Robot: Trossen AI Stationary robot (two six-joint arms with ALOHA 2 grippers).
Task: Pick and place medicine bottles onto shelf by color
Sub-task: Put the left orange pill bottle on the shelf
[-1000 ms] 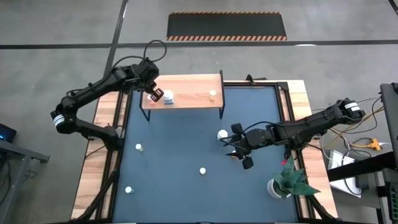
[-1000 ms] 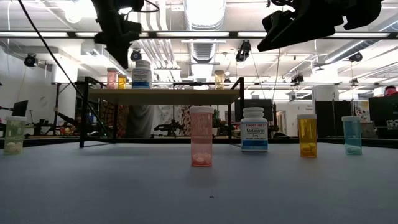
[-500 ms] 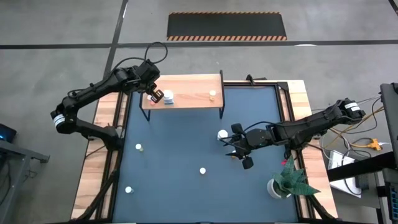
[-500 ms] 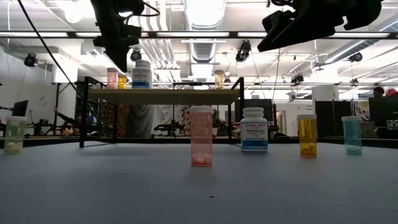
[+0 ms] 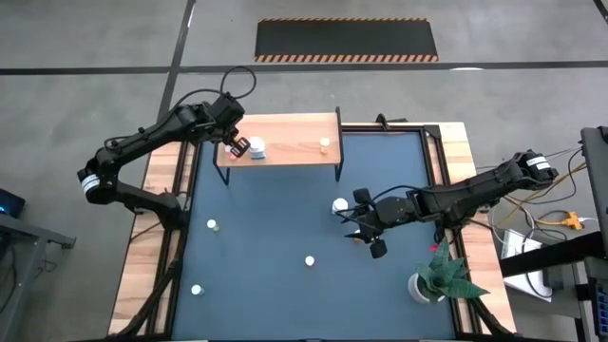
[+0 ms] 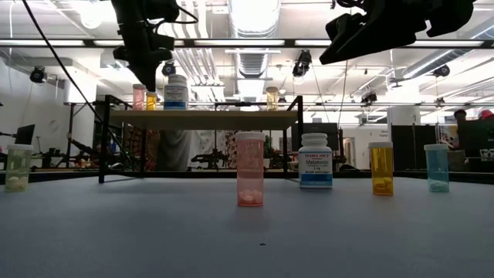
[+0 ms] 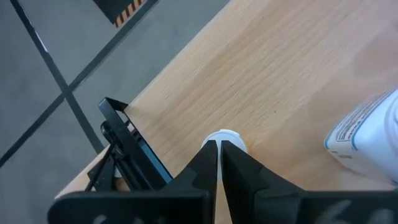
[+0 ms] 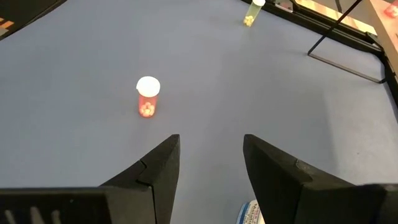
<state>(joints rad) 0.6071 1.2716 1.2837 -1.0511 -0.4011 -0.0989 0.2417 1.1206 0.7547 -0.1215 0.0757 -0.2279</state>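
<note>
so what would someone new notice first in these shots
Probably the wooden shelf at the far edge of the mat, with a few bottles on it and the left tool, shut, over its left end. Next, the row of bottles on the mat in the low view, the pink bottle nearest the camera. The right tool hangs open above the mat by the big white bottle.

The high view looks straight down on the whole table; the low view sits at mat level facing twelve o'clock toward the shelf (image 6: 202,118); each wrist view peers close past its own fingers; all but the left wrist view share the mat (image 5: 275,228).
</note>
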